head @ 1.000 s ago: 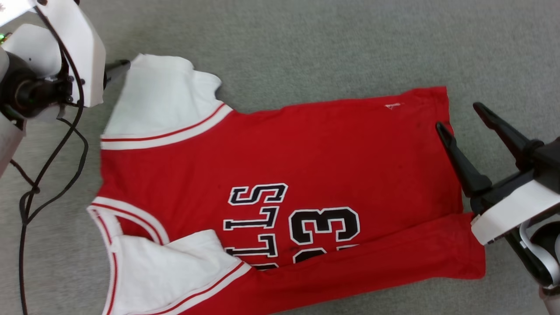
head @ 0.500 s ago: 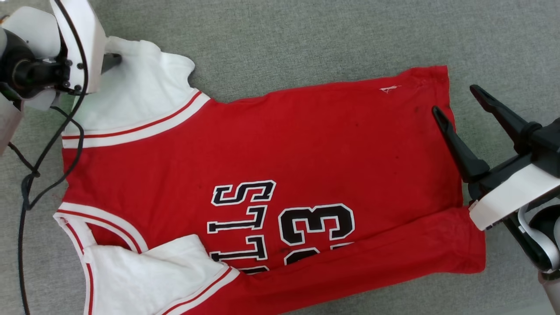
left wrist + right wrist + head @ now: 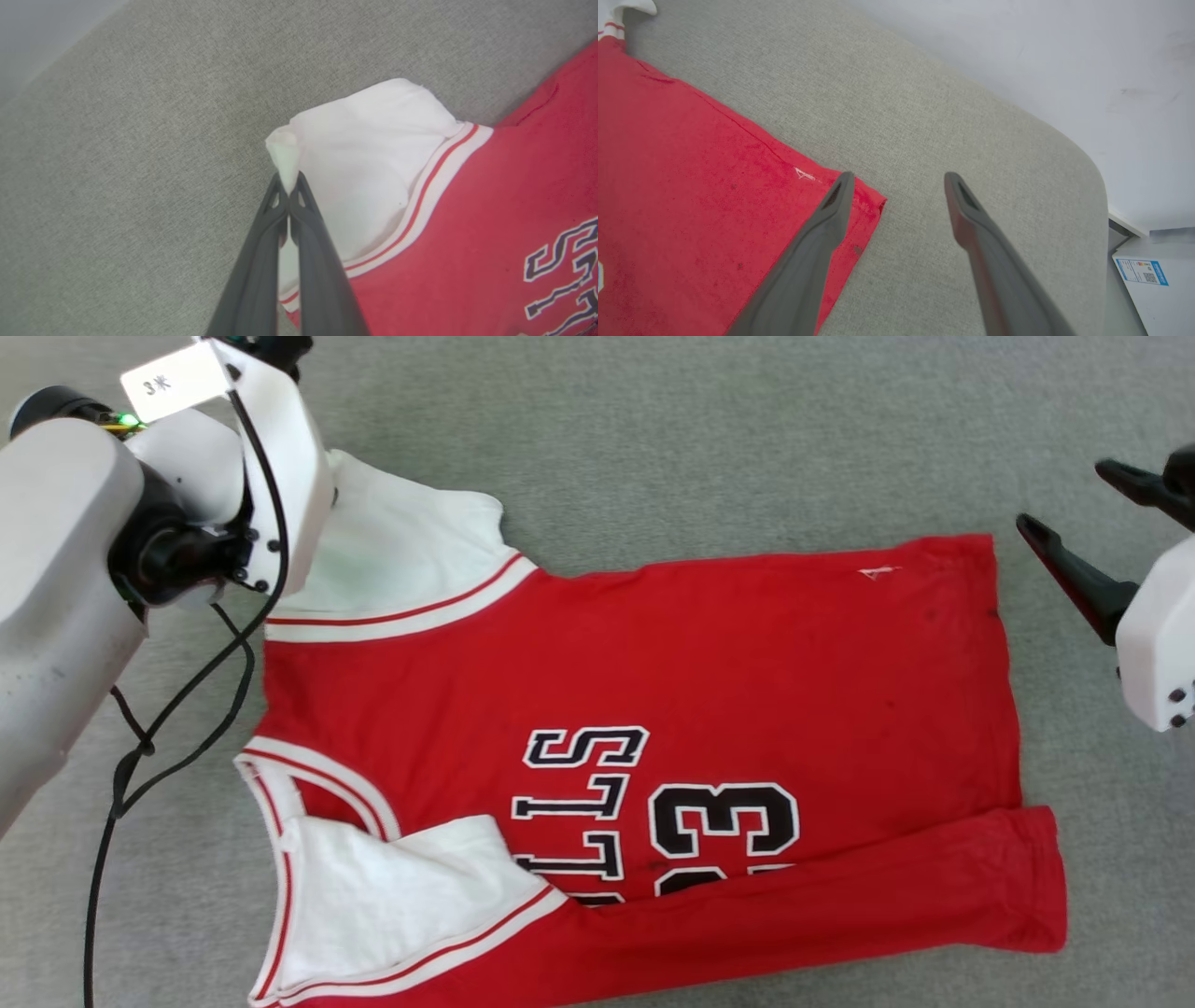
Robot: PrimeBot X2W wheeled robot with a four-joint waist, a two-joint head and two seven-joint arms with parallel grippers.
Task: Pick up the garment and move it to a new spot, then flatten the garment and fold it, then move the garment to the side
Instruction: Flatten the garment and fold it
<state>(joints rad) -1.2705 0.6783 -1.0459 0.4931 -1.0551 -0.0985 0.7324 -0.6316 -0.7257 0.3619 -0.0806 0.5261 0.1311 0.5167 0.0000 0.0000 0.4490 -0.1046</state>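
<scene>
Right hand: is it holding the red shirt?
No, the right hand is wide open, and no part of the shirt lies inside it.

Red shirt (image 3: 700,663) with white sleeves (image 3: 401,551), red-and-white striped trim (image 3: 401,621), black lettering (image 3: 579,747) and number (image 3: 724,821) outlined in white. Grey, finely flecked cloth (image 3: 700,429) underneath. Dark grey fingers (image 3: 808,261). White arm shells (image 3: 280,476), black cable (image 3: 98,887). Pale wall (image 3: 1064,56).

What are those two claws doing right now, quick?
Left gripper: closed, pinching the shirt by a sleeve.
Right gripper: open, holding nothing.
</scene>
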